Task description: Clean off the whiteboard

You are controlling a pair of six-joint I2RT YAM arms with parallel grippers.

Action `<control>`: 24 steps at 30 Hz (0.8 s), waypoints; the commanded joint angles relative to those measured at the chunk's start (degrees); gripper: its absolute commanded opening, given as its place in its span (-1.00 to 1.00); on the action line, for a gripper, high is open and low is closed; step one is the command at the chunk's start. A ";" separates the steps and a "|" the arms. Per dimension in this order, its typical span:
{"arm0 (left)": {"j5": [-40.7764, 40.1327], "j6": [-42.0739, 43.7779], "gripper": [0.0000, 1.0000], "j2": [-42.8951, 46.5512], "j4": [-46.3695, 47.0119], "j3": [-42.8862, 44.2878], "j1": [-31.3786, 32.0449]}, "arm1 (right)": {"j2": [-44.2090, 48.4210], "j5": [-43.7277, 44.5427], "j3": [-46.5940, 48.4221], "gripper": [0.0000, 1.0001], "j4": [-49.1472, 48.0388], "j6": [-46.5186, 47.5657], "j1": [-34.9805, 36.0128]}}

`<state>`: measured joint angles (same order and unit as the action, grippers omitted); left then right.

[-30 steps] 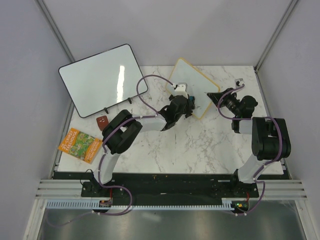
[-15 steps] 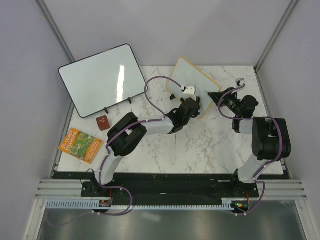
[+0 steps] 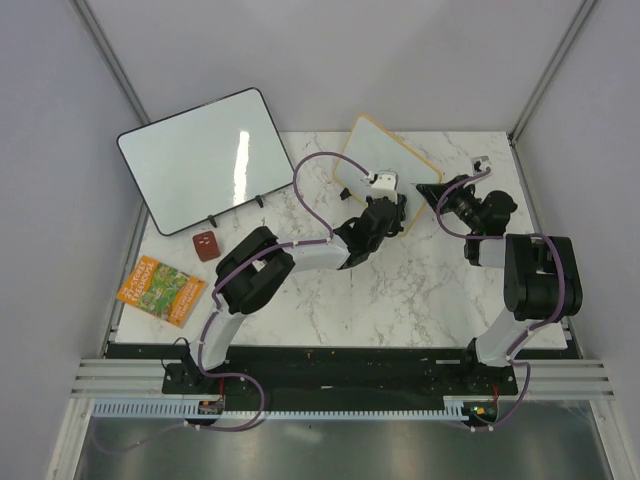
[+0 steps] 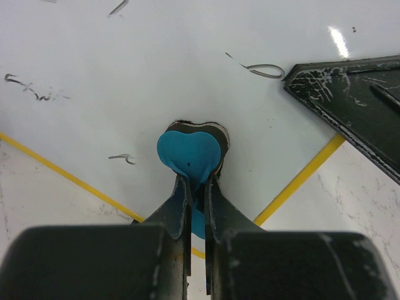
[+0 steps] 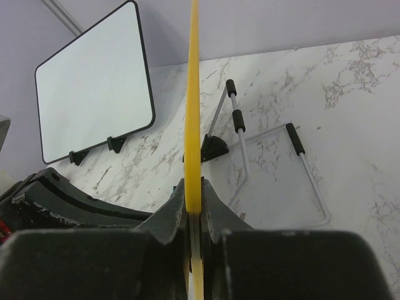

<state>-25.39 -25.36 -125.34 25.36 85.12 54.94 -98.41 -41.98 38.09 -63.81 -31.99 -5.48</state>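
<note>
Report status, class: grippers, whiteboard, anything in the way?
Copy: left gripper shut on blue eraser, pressed to whiteboard; right gripper shut on its frame edge. Some ink marks left. Nothing blocking.

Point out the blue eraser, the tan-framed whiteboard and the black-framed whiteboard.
blue eraser (image 4: 189, 153): left wrist view, on its blue face.
tan-framed whiteboard (image 3: 390, 155): top external view, on its bare white surface.
black-framed whiteboard (image 3: 190, 165): top external view, on its white surface.
</note>
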 commanded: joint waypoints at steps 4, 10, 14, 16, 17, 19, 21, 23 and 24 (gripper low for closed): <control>7.64 0.31 -0.96 -0.70 6.80 2.85 3.86 | 0.76 -6.98 1.73 -1.00 -1.58 -2.90 2.31; -3.42 0.93 -0.97 -1.14 4.26 4.00 3.86 | 0.68 -6.98 1.73 -1.00 -1.58 -2.82 2.40; -5.19 -1.70 -0.97 -1.40 1.80 4.26 2.63 | 0.68 -7.07 1.82 -1.00 -1.58 -2.90 2.49; -5.55 -2.93 -0.97 -1.40 1.44 3.74 1.84 | 0.68 -7.07 1.73 -1.00 -1.58 -2.82 2.49; -5.64 -3.28 -0.97 -1.40 1.44 3.65 1.67 | 0.59 -7.07 1.82 -1.00 -1.58 -2.90 2.49; -5.03 -4.51 -0.96 -1.31 1.35 2.86 0.79 | 0.59 -7.07 1.82 -1.00 -1.58 -2.90 2.49; -5.02 -7.05 -0.96 -0.79 1.27 1.55 -0.18 | 0.59 -7.15 1.90 -1.00 -1.58 -2.90 2.49; -5.11 -8.47 -0.96 -0.35 1.35 0.66 -0.88 | 0.68 -7.24 1.82 -1.00 -1.67 -2.82 2.49; -4.94 -9.52 -0.96 -0.17 1.35 0.05 -1.58 | 0.68 -7.24 1.82 -1.00 -1.67 -2.82 2.49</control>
<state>-30.35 -28.64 -125.84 25.39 86.46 56.10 -98.41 -42.11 38.46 -63.33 -31.94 -5.37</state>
